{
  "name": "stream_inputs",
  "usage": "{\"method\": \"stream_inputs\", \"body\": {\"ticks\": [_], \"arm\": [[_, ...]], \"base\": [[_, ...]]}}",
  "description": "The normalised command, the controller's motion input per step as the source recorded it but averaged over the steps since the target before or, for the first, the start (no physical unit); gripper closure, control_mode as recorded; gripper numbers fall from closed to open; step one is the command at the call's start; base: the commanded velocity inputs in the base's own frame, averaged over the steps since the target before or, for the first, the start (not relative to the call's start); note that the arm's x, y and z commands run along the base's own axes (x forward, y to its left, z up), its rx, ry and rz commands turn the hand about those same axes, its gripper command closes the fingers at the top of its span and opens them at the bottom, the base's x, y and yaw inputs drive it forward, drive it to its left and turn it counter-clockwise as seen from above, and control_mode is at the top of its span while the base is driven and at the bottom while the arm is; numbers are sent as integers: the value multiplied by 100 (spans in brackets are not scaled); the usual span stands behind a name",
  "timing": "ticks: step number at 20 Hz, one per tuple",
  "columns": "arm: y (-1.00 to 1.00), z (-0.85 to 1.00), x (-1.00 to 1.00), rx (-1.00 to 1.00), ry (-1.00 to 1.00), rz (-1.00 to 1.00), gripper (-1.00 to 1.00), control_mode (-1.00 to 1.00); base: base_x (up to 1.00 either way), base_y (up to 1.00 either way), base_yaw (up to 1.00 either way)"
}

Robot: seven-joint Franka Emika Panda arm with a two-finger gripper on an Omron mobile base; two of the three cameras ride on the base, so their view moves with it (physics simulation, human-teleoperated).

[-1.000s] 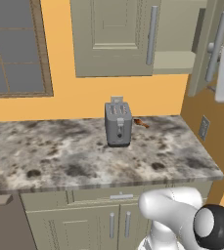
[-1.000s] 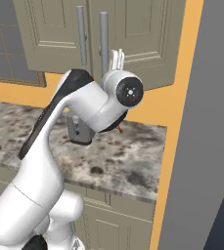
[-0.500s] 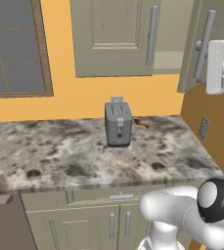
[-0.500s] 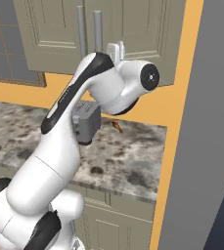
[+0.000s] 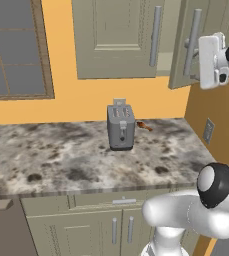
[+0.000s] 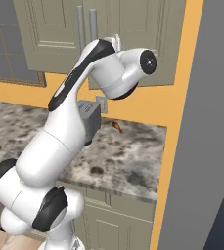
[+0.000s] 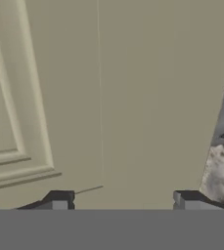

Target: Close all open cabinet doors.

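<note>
Arm reaches high, elbow bent over the worktop (image 5: 61, 160), wrist level with the wall cabinets. The hand (image 7: 121, 200) sits right up against the right door (image 5: 206, 40), which hangs ajar beside the shut left door (image 5: 116, 35). Fingers apart, gripping nothing. Toaster (image 5: 120, 126) below.

A mottled granite counter (image 5: 61, 165) carries a grey toaster (image 5: 120, 127) with a small orange item (image 5: 144, 125) just beside it.

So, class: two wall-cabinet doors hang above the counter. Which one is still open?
The right door, next to the end effector: it swings out from the cabinet, showing a gap, while the left door sits flush and shut.
</note>
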Motion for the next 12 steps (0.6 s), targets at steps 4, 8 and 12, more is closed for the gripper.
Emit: {"method": "stream_inputs", "body": {"ticks": [4, 8, 12], "arm": [[19, -17, 68, -5, 0, 0, -100, -100], [1, -24, 60, -4, 0, 0, -100, -100], [0, -23, 66, -4, 2, 0, -100, -100]], "base": [[0, 0, 0], [0, 0, 0], [0, 0, 0]]}}
